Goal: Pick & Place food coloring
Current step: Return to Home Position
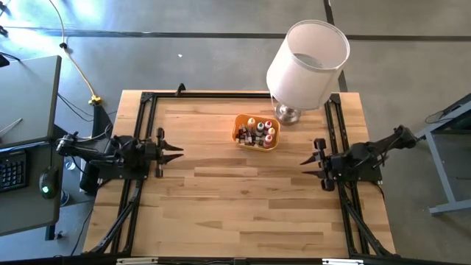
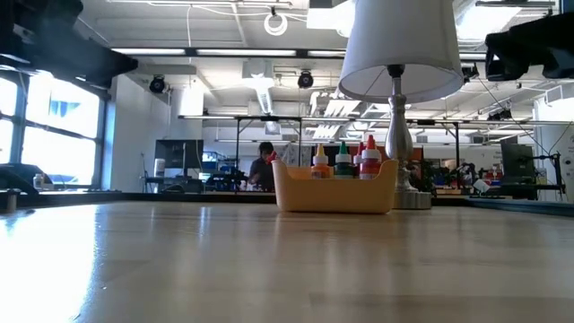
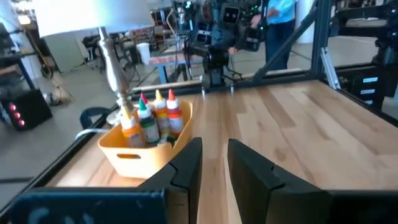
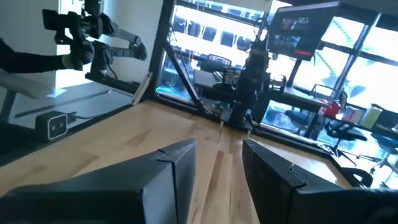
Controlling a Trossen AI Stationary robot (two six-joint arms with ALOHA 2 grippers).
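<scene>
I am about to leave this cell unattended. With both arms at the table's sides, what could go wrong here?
1. The tray sits close beside the base of the lamp; a later reach for it might knock the lamp over.
2. The bottles stand upright with caps above the rim, so a bump could tip some out.
The left tool and right tool, both only partly open, are apart from everything, so risk seems low.

no text, brand or number can be read anywhere. the labels on the food coloring bottles (image 3: 152,118) show only bands of colour, the lit monitor (image 4: 297,30) beyond the table shows red and dark patches, and the keyboard (image 1: 11,171) keys are too small to tell.
</scene>
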